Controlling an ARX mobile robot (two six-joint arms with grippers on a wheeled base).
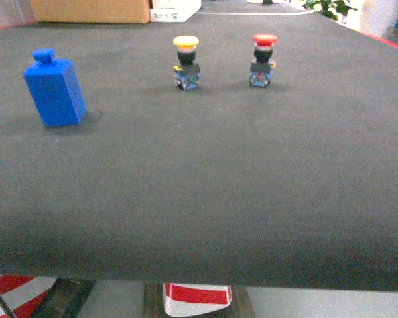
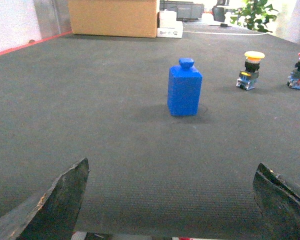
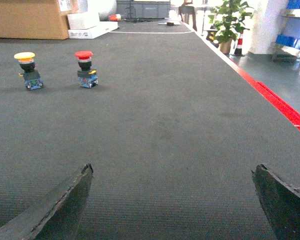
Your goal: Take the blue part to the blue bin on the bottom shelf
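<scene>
Your left hand point(image 2: 170, 200) hangs low over the worktop point(image 2: 115, 150), fingers apart, facing the blue part point(image 2: 184, 90). Your right hand point(image 3: 172, 200) is spread too, empty.

text: none legible | cardboard box point(image 2: 113, 17) label (too blurred to read)
</scene>
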